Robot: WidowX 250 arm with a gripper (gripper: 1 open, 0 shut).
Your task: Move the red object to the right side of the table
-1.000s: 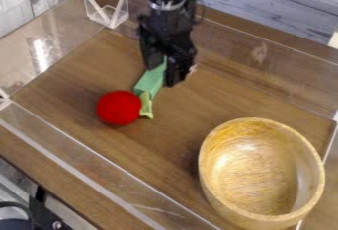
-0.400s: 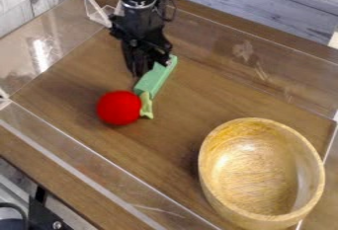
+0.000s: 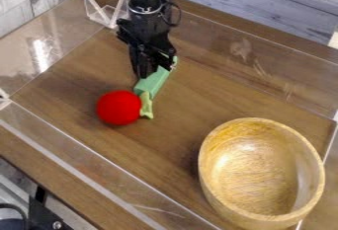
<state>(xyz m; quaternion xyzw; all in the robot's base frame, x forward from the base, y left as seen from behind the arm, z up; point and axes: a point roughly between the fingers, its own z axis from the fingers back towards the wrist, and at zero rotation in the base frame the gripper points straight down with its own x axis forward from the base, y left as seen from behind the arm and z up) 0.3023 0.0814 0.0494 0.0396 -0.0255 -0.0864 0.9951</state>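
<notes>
The red object, a small round red toy, lies on the table left of centre. A light green block leans against its right side and runs up and to the right. My gripper points straight down over the block's upper end, above and to the right of the red object and apart from it. Its dark fingers stand close together at the block's top, which they partly hide. Whether they press on the block is unclear.
A large wooden bowl sits at the front right. Low clear acrylic walls border the tabletop. A small clear stand is at the back left, behind the arm.
The gripper shifted a little to the left in the picture, then settled lower over the green block's upper end. Its fingers have drawn closer together. The red object has not moved.
</notes>
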